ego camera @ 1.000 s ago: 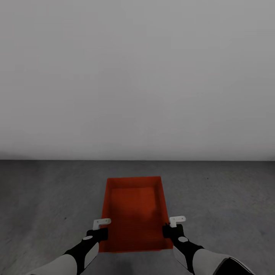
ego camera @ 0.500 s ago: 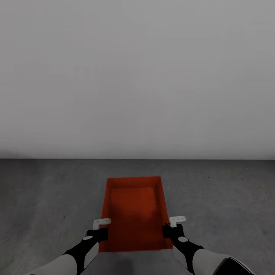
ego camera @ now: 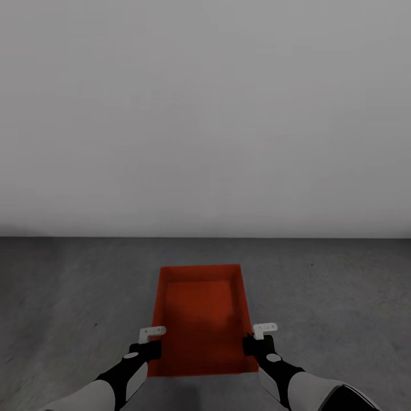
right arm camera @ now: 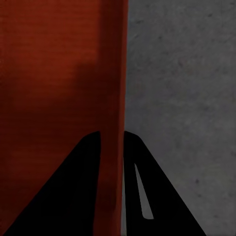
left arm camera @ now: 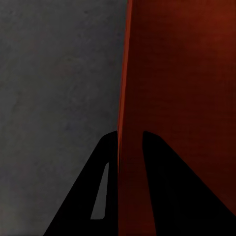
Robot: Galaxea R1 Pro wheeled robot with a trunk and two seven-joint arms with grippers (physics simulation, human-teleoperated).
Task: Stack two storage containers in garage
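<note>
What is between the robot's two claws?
The orange-red storage container. In the head view the left claw clamps its left wall and the right claw its right wall, over the grey floor.

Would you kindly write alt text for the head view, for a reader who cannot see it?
Both grippers, left and right, grip the long walls of an open orange-red container over a dark grey floor. A plain pale wall stands behind.
</note>
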